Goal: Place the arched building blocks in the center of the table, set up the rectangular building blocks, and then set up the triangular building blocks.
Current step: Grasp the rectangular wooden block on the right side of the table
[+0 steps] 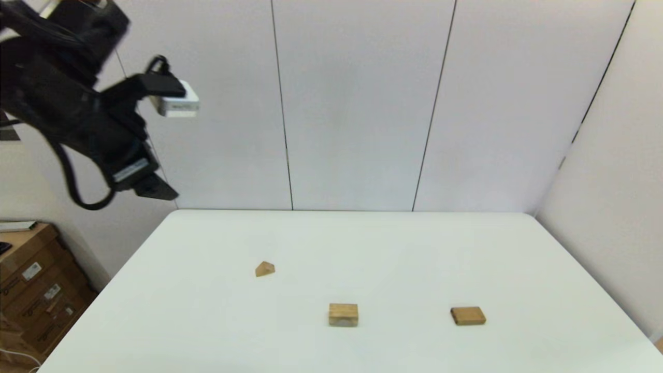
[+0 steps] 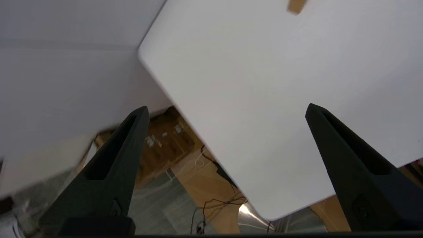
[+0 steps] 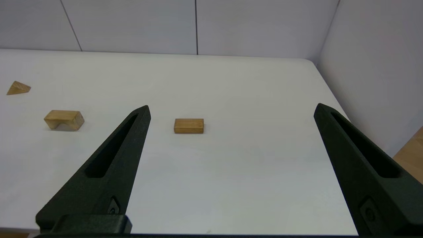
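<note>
Three wooden blocks lie apart from one another on the white table (image 1: 217, 321). The arched block (image 1: 343, 314) sits near the table's near-middle, resting flat; the right wrist view shows its arch-shaped hollow facing down onto the tabletop along one long face. To its right, well apart, the rectangular slab (image 1: 467, 315) lies flat on its broad face. To the left and farther from the robot, the small triangular prism (image 1: 264, 269) rests with its ridge pointing up.

The left gripper (image 2: 226, 110) hangs high above the table's far-left corner, off to the left of all three blocks, with the arm raised in front of the wall panels (image 1: 357, 103). Its two black fingers (image 2: 115, 155) stand wide apart and hold nothing; between them its wrist view looks down on the table's rounded corner and the floor beyond, with cardboard boxes (image 1: 36, 295) beside the table's left edge. One tan block shows only as a blurred patch at the edge of that view, too unclear to name.

The right gripper (image 3: 231, 107) is out of the head view. Its own wrist view places it low at the near-right side of the table, fingers spread wide and empty, with the slab between them farther on
</note>
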You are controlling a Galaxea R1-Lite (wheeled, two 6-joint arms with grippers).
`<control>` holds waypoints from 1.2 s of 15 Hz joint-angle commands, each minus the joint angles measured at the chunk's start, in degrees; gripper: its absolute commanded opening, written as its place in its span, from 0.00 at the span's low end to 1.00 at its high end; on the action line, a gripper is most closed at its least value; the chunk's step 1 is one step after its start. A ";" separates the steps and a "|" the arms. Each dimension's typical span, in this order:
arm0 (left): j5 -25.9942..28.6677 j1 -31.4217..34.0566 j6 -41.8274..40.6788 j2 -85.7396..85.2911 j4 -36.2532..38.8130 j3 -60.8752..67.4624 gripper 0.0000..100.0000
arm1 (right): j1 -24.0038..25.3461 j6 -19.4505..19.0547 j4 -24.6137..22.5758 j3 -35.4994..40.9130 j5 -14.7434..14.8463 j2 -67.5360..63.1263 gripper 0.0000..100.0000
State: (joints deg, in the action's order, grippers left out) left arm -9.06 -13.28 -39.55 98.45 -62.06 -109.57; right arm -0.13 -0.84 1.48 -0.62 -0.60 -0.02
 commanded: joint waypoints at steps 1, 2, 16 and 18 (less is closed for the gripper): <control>-4.04 10.02 0.52 -26.38 -4.21 8.49 1.00 | 0.05 -0.04 0.02 0.01 -0.02 0.02 1.00; -4.57 9.94 1.31 -31.48 -4.12 11.66 1.00 | 0.05 -0.04 0.02 0.01 -0.02 0.02 1.00; -7.20 11.08 15.29 -84.65 -2.54 55.16 1.00 | 0.05 -0.04 0.02 0.01 -0.02 0.02 1.00; -6.32 12.22 15.29 -87.82 3.88 62.37 1.00 | 0.05 -0.04 0.02 0.01 -0.02 0.02 1.00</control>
State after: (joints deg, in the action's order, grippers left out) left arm -15.90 -2.04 -24.31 14.71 -61.73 -51.96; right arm -0.07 -0.84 1.49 -0.62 -0.60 -0.02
